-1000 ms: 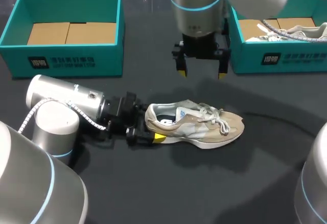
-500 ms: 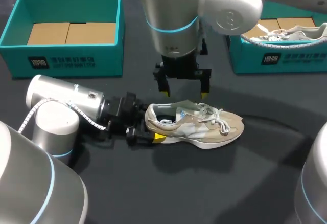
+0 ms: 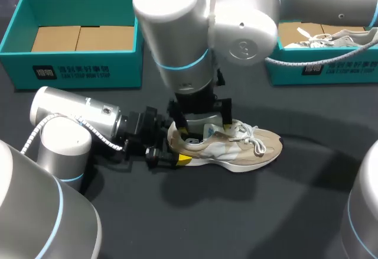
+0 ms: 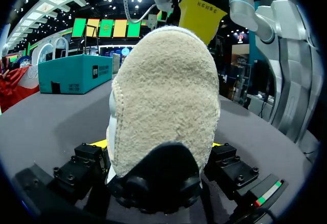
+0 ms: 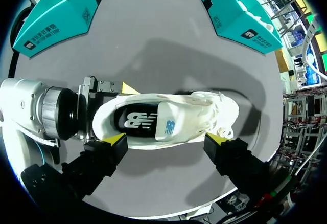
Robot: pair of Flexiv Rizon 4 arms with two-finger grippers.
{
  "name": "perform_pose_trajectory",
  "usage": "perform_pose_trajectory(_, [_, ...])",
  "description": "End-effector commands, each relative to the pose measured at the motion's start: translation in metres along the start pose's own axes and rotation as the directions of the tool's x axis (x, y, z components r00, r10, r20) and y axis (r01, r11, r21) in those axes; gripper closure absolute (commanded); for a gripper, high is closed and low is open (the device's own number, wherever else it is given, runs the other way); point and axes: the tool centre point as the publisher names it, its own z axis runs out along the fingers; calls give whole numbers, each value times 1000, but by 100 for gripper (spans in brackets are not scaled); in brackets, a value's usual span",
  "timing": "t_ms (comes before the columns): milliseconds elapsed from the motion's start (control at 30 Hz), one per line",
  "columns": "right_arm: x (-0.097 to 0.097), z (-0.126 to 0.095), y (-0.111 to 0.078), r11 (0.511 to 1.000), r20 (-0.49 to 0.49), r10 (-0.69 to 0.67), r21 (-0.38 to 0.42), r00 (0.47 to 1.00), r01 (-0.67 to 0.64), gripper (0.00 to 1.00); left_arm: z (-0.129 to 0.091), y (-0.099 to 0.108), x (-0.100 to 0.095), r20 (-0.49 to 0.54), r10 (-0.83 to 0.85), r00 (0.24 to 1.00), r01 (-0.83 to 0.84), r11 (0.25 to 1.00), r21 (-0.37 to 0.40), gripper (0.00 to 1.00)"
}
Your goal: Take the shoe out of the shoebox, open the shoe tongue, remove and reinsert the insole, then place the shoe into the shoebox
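The beige and white suede sneaker (image 3: 242, 146) stood on its sole on the dark table (image 3: 266, 211), toe towards my right side, outside both boxes. My left gripper (image 3: 176, 145) held its heel, with one yellow-tipped finger on each side. My right gripper (image 5: 167, 141) hung just above the sneaker's opening with its fingers spread wide, gripping nothing. Its fingers partly covered the collar in the head view. Behind, well apart, stood a teal cardboard shoebox (image 3: 77, 70) with brown cardboard inside, and a second teal shoebox (image 3: 331, 70) holding another pale shoe (image 3: 336, 37).
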Motion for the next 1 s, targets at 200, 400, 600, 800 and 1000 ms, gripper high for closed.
perform_pose_trajectory(200, [18,13,-1,944,159,329,-82,931,-319,0,-1,1,2,2,0,1000,0,1000,0,100])
perform_pose_trajectory(400, [9,21,3,936,185,351,-94,918,-339,0,-1,1,2,2,0,1000,0,1000,0,100])
perform_pose_trajectory(600, [0,29,3,926,202,376,-110,904,-361,0,-1,1,2,2,0,1000,0,1000,0,100])
perform_pose_trajectory(800, [-11,43,5,918,213,396,-131,893,-375,0,-1,1,2,2,0,1000,0,1000,0,100])
perform_pose_trajectory(1000, [-20,55,9,908,207,416,-144,886,-393,0,-1,1,2,2,0,1000,0,1000,0,100])
